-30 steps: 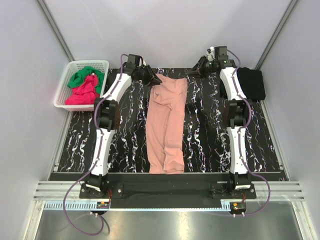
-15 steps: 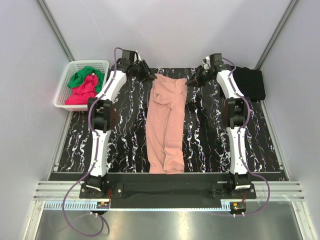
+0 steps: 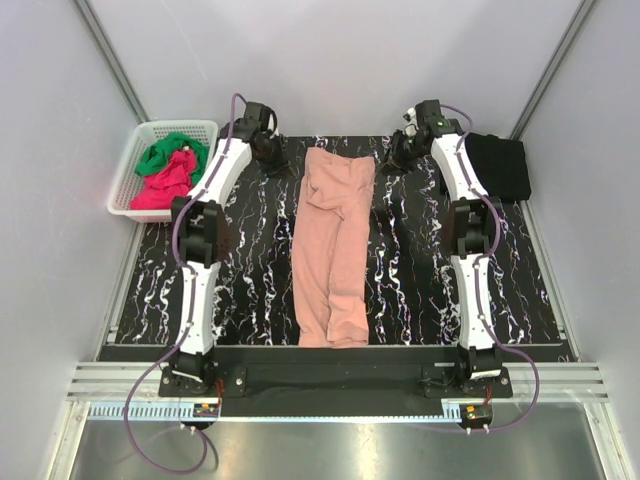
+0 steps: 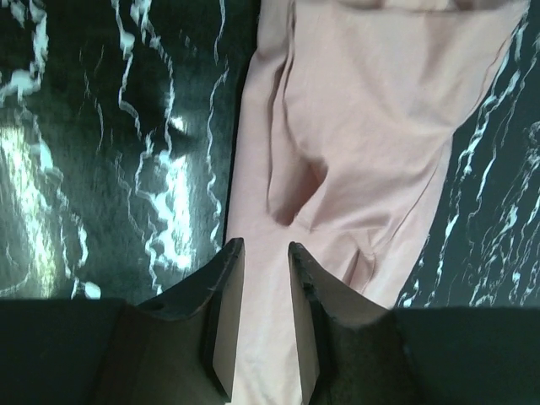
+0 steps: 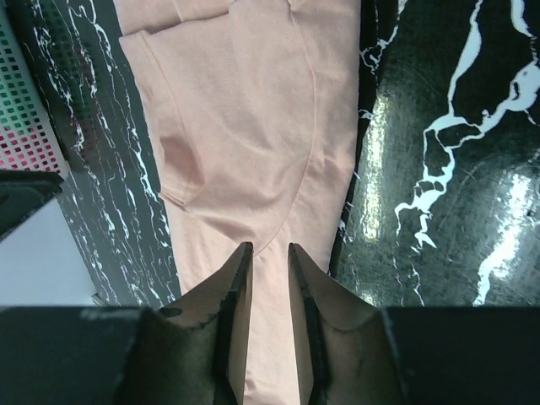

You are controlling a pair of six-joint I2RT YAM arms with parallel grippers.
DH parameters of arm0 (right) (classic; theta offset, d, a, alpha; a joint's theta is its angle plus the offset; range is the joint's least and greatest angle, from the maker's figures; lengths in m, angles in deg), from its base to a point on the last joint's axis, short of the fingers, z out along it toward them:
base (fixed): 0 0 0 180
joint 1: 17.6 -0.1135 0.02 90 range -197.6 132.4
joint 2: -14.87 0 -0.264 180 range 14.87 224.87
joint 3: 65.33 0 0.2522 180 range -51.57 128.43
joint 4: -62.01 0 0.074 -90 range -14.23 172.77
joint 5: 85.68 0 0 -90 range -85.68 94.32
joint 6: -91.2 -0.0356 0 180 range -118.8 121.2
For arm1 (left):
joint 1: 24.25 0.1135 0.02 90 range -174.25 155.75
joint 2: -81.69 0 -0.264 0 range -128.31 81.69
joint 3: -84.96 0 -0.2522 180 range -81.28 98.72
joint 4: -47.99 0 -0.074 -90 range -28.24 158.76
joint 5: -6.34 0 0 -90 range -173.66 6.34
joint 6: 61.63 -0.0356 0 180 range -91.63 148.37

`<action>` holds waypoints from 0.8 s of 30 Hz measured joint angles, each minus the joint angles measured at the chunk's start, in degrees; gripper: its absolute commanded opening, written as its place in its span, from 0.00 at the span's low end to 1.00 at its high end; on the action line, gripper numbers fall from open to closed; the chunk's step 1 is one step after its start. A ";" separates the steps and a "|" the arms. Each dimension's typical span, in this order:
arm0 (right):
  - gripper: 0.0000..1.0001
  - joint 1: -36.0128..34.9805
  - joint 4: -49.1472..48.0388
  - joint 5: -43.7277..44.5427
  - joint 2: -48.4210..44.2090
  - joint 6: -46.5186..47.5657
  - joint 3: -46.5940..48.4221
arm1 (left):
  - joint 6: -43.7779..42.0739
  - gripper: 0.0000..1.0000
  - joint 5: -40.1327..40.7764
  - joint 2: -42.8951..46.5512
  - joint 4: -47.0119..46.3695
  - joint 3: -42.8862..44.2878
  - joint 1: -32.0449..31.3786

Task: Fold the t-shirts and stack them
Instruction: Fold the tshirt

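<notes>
Salmon-pink t-shirt (image 3: 335,240) is lying folded into a long strip mid-worktop (image 3: 250,290), running 12 to 6. Left gripper (image 4: 265,246) hovers by its 11 o'clock corner, right gripper (image 5: 269,247) by 1 o'clock. Both are only narrowly parted, nothing in them.

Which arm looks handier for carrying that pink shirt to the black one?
The right arm, probably. Its tool hangs open by the far end of the salmon-pink t-shirt, and the black t-shirt lies beyond that arm; the left arm is on the opposite side.
</notes>
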 measured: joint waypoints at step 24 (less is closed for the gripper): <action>0.31 -3.87 -1.22 -1.14 7.89 -0.28 2.67 | 4.35 0.34 -5.92 -15.12 -1.79 8.66 -2.86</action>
